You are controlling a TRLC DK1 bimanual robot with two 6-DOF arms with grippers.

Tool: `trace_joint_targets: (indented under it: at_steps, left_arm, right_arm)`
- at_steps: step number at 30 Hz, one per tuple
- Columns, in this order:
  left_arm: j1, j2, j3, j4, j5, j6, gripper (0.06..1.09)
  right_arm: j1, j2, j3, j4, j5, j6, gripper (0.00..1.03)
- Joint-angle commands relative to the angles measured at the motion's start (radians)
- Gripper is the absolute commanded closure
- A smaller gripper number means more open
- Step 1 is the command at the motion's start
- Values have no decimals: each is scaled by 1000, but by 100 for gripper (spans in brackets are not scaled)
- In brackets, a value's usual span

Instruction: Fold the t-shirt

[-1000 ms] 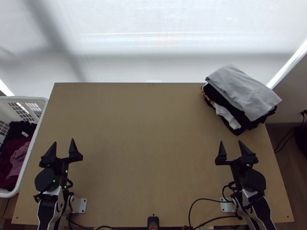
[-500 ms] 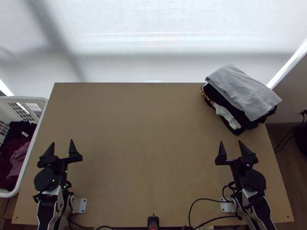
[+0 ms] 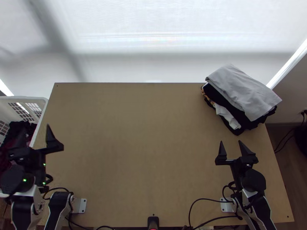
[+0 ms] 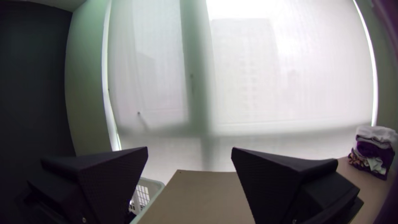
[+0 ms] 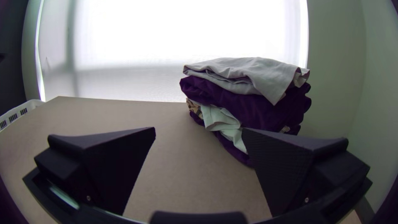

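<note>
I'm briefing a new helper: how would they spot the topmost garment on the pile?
On the wooden table, at its far right corner, sits a clothes pile. Topping it is the broad pale grey garment, dark cloth beneath; the white piece lower down only pokes out.

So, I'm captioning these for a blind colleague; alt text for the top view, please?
A wooden table with folded clothes piled at its far right corner, an open right gripper nearer, and an open left gripper overlapping a white basket.
</note>
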Motion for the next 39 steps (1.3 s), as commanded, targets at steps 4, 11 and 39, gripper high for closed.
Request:
trace_joint_targets:
  at_steps: [4,11,39]
  left_arm:
    - [107,186,204,-103,-46,-10,10]
    - [415,439,372,-243,46,-55,10]
    - [1035,1560,997,-619,315,-92,10]
  right_arm:
    - [-3,-2,-11,-3,3,20,5]
    - [-3,-2,-11,-1,3,20,5]
    - [-3,-2,-11,-3,5,20,5]
